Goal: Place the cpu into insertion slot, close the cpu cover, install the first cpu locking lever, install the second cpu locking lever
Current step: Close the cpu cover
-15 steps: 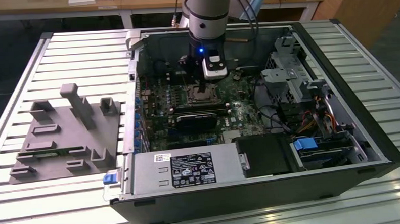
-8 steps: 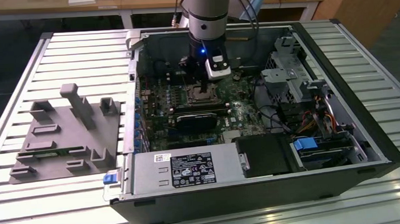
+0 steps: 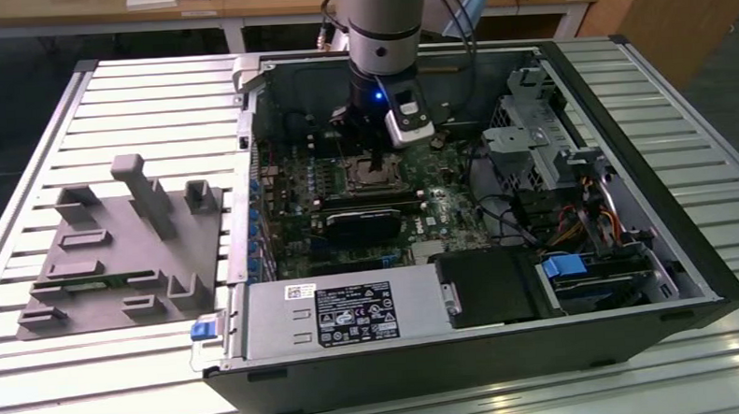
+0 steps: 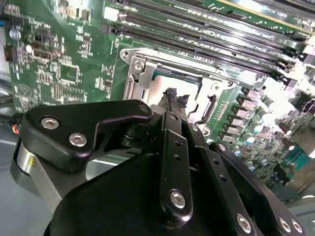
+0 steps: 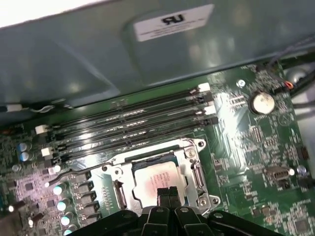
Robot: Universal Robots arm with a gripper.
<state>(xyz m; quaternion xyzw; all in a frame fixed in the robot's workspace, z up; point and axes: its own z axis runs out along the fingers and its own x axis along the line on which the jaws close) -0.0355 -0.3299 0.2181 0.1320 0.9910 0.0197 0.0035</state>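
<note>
1. Gripper [image 5: 168, 194]: my fingers pressed together, pinching nothing, tips low at one edge of the cpu [image 5: 156, 178].
2. The cpu sits in the insertion slot [image 5: 212, 200]; the cpu cover [image 5: 152, 151] frames it.
3. Judged best: my tips are over the chip, not frame metal.

Worktable [image 3: 128, 96]: pale slatted metal, with bright glare on the near slats.
Grey moulded fixture block [image 3: 121, 246]: lies on the worktable, toward the exterior view's left.
Wooden desk [image 3: 274, 1]: beyond the worktable, with white legs [image 3: 228, 34] and papers [image 3: 148, 0] on top.
Wooden panel [image 3: 673, 16]: far corner, at the exterior view's right.
Floor [image 3: 733, 88]: dark.
</note>
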